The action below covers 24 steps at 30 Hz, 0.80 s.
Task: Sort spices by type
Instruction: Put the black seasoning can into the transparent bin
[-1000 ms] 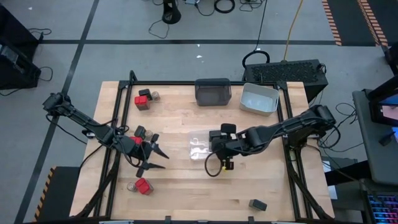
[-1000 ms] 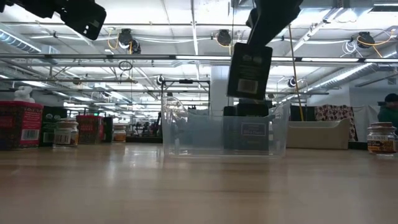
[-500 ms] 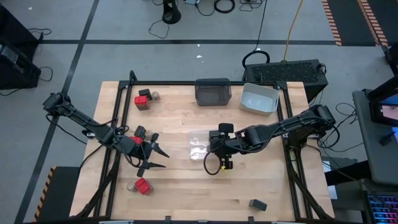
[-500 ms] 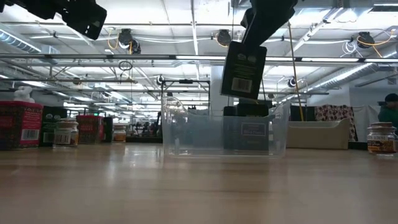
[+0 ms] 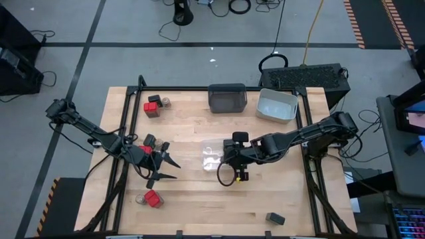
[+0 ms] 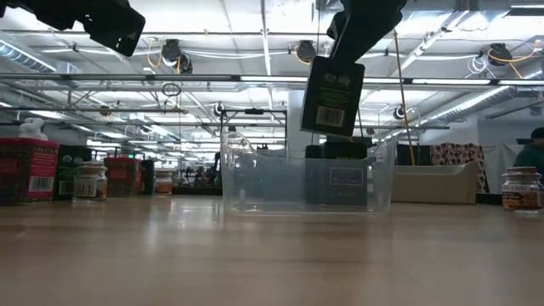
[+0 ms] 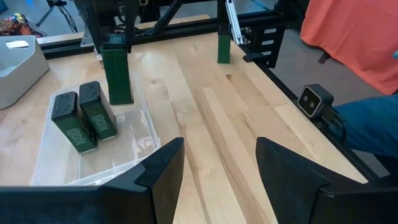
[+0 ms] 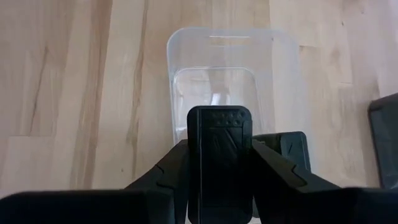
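My right gripper [image 5: 234, 159] hangs over the clear bin [image 5: 212, 158], shut on a dark boxy spice container [image 6: 333, 96]. Two more dark containers [image 7: 84, 118] stand upright on the bin's floor. My left gripper [image 5: 174, 170] waits open to the left of the bin, with nothing between its fingers [image 7: 163, 171]. Close behind it on the table stands a small cluster of spices [image 5: 154, 142]. My right gripper pinches the dark container's upper end [image 8: 219, 134] between its two fingers, one on each broad side. The fingers come from above, slanting down. The container hangs below them, nearly upright with a slight tilt, its lower end [image 6: 330, 127] clear above the bin.
A dark grey bin [image 5: 228, 97] and a light grey bin [image 5: 277, 105] stand at the far edge. Spices stand at the far left [image 5: 154, 105], near left [image 5: 151, 198] and near right [image 5: 275, 218]. Bare wood lies in front of the clear bin.
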Each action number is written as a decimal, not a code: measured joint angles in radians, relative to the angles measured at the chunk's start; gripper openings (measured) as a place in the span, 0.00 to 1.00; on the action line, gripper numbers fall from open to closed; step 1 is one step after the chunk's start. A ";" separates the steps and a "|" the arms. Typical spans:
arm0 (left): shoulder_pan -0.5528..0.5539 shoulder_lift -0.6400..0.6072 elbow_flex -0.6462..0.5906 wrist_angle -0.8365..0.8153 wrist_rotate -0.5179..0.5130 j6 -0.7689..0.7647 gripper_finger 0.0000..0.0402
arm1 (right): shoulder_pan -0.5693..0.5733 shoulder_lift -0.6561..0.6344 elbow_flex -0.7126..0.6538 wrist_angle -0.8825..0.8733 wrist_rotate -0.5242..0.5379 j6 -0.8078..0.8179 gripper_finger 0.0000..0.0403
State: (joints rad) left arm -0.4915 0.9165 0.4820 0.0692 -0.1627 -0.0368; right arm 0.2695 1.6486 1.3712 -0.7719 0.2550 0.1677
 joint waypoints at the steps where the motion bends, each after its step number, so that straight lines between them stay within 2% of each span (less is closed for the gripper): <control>1: 0.000 0.000 0.000 0.000 0.000 0.000 0.51 | 0.000 0.003 0.000 0.000 0.000 0.000 0.29; 11: 0.000 0.010 0.000 -0.009 0.000 0.018 0.51 | -0.011 0.018 -0.027 0.029 0.003 -0.023 0.29; 24: 0.000 0.032 0.000 -0.001 0.000 0.026 0.51 | -0.015 0.042 -0.028 -0.024 0.001 -0.015 0.29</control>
State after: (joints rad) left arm -0.4915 0.9489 0.4820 0.0681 -0.1627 -0.0109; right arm 0.2546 1.6907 1.3430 -0.7961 0.2562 0.1522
